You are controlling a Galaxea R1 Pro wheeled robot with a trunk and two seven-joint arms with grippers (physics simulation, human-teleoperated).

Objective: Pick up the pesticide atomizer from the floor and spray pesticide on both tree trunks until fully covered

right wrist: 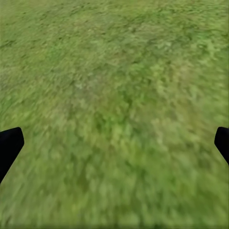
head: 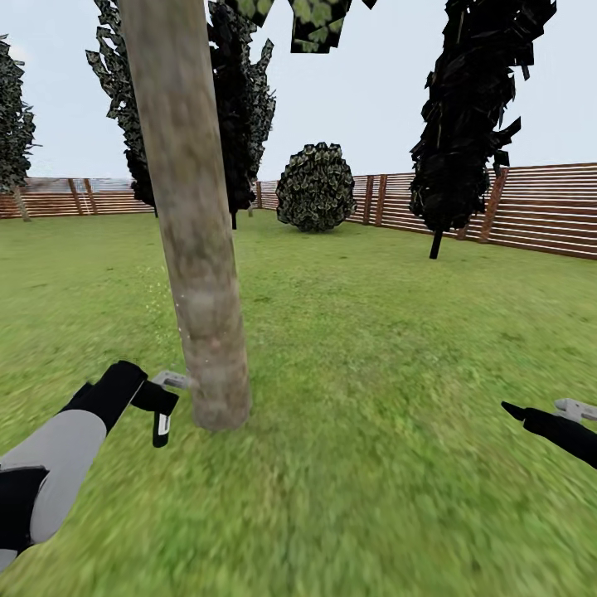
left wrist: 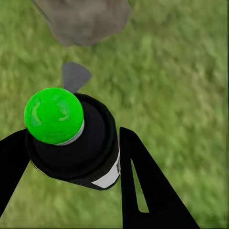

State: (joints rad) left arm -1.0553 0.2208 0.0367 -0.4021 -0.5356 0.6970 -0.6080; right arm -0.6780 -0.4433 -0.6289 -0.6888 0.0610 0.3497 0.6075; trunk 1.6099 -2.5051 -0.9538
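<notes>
Sprayer (left wrist: 71,143) clamped in left gripper (left wrist: 67,162) beside trunk (head: 195,249); right gripper (right wrist: 114,143) spread over grass (right wrist: 114,95); fence (head: 539,207) behind.

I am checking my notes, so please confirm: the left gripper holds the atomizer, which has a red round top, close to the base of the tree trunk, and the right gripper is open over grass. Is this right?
Not quite. The round top of the atomizer is bright green, not red, as the left wrist view shows. The rest stands: the left gripper holds it close to the base of the tree trunk, and the right gripper is open over grass.
</notes>
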